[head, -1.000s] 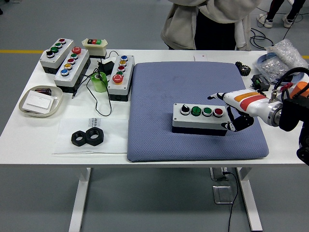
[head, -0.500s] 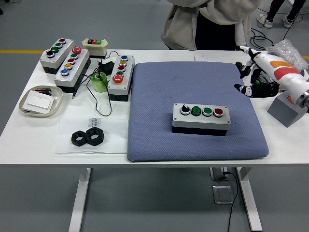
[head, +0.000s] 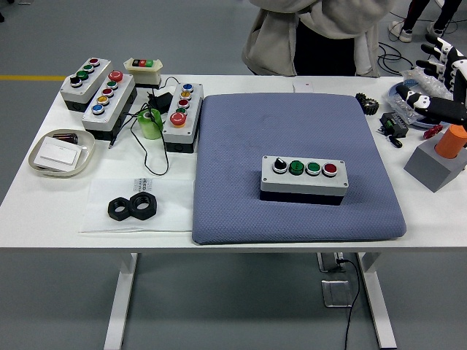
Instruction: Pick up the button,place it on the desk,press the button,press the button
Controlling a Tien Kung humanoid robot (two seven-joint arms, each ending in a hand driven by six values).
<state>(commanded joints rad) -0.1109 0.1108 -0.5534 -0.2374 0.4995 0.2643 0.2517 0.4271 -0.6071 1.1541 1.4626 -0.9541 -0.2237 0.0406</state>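
Grey button box (head: 303, 178) on blue mat (head: 292, 164)

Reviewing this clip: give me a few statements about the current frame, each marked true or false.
1. The button box rests on the blue mat. True.
2. The right hand grips the button box. False: it is raised at the right edge, fingers spread, holding nothing.
3. The box's buttons run black, green, green, red from left to right. True.
4. The two black nuts lie on the mat. False: they lie on the white table, left of it.
5. An orange cylinder sits on a grey block. True.
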